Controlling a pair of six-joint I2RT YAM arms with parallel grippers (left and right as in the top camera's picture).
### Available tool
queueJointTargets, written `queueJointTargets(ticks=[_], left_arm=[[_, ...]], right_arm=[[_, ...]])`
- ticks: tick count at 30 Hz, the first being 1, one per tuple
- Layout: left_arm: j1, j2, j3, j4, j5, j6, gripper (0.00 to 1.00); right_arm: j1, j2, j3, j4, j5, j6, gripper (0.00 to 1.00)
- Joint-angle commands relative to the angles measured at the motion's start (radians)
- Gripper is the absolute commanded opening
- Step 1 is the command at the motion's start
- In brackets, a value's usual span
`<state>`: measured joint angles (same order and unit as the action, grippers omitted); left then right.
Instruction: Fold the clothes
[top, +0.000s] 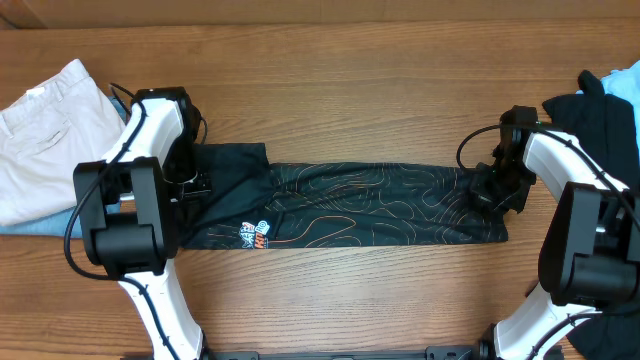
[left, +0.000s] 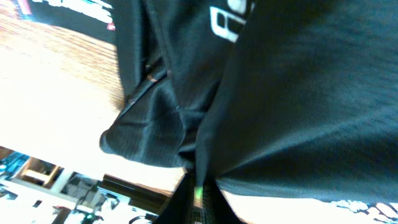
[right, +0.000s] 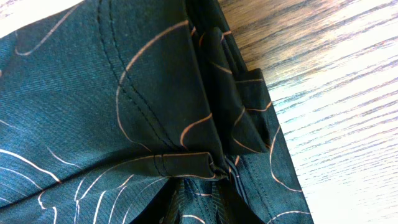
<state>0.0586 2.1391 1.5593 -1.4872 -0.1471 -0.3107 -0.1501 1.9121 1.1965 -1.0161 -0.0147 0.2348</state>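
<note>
The clothes (top: 380, 205), a black jersey with orange contour lines and a white logo patch, lie folded into a long strip across the table's middle. At the strip's left end my left gripper (top: 195, 183) is low over the cloth. In the left wrist view its fingers (left: 198, 193) stand close together with a bunched pleat of the black fabric (left: 311, 93) pinched between them. My right gripper (top: 490, 190) is at the strip's right end. In the right wrist view it (right: 227, 186) is shut on a gathered fold of the patterned fabric (right: 93, 93) near the hem.
Beige trousers (top: 40, 130) lie at the far left over a light blue garment (top: 40, 228). Plain dark garments (top: 610, 120) and a blue one (top: 620, 85) are piled at the far right. Bare wooden table (top: 350, 80) stretches behind the jersey.
</note>
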Motion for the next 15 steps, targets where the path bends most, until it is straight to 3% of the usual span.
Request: queueJointTargets(ticks=[1,5,7,15], left_arm=[[-0.008,-0.100,0.040,0.006,-0.009,-0.019,0.26],[-0.008,-0.162,0.042,0.053,-0.009,-0.019,0.48],[-0.008,-0.180,0.042,0.089,-0.008,-0.020,0.54],[-0.008,-0.168,0.017,0.221,0.017,-0.018,0.50]], right_arm=[[0.000,-0.014,-0.018,0.010,-0.006,-0.002,0.19],[0.000,-0.014,-0.018,0.009,-0.006,-0.002,0.19],[0.000,-0.014,-0.018,0.009,-0.006,-0.002,0.19],[0.000,-0.014,-0.018,0.000,-0.006,-0.002,0.19]])
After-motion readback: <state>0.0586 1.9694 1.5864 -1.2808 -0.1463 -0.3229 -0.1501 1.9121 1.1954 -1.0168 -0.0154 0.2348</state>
